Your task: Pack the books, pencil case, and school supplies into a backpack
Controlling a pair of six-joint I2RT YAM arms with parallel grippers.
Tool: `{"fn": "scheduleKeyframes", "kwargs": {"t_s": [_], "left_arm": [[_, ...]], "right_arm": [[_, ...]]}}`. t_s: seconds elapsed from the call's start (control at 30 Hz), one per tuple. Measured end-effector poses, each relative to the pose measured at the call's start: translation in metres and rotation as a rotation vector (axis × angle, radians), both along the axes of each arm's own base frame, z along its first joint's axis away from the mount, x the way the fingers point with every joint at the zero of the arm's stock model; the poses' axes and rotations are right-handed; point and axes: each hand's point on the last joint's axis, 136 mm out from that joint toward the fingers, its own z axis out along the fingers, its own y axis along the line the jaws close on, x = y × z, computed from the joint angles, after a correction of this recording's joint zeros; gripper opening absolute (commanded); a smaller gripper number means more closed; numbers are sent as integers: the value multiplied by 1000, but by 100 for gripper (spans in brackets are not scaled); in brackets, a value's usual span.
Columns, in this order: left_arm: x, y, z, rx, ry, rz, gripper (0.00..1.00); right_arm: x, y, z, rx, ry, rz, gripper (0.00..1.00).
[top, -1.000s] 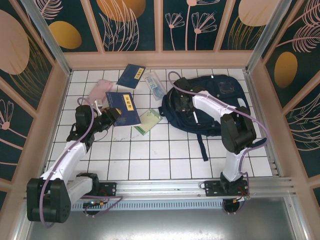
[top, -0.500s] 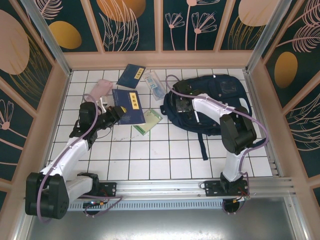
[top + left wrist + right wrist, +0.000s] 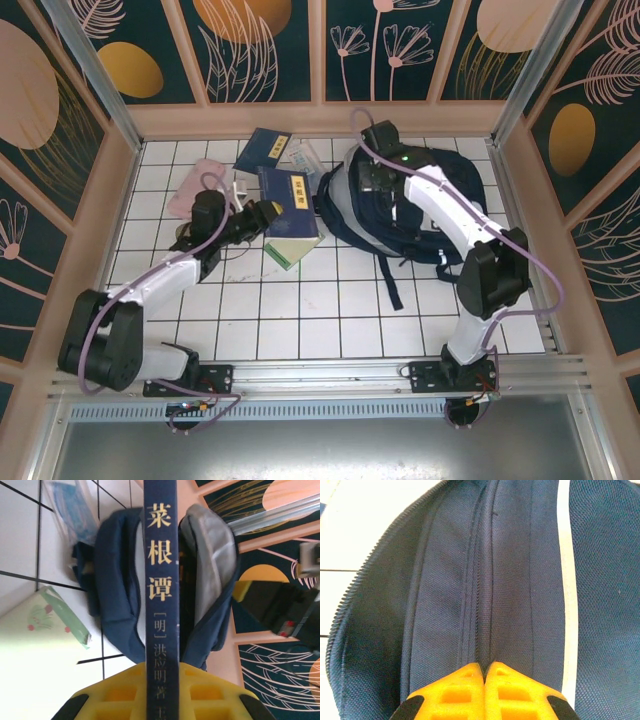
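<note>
My left gripper point(image 3: 161, 672) is clamped on the dark hardcover book with gold lettering point(image 3: 160, 580), held just left of the large navy fabric backpack point(image 3: 395, 225), facing its open mouth. A pale green notepad point(image 3: 293, 248) lies left of the backpack too. My right gripper point(image 3: 483, 667) is pinched tight on the backpack's zip-edge fabric

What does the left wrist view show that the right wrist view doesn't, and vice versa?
Left wrist: the left gripper clamps a navy-blue book with gold lettering, spine-on, before the gaping large navy-blue fabric backpack; a pale green notepad and a clear plastic packet lie on the white tiles. Right wrist: the right gripper, shut, pinches a backpack seam, zipper teeth at left. Shared: backpack and tiles.
</note>
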Motion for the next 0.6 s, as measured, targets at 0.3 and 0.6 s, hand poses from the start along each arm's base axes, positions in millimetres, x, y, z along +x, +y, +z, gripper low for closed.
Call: {"fn": "scheduleKeyframes", "kwargs": {"t_s": [0.3, 0.6], "left_arm": [[24, -83, 7, -56, -33, -97, 0], [53, -177, -12, -85, -10, -180, 0]], "right_arm": [[-10, -18, 55, 176, -35, 48, 0], [-19, -64, 92, 404, -70, 20, 0]]}}
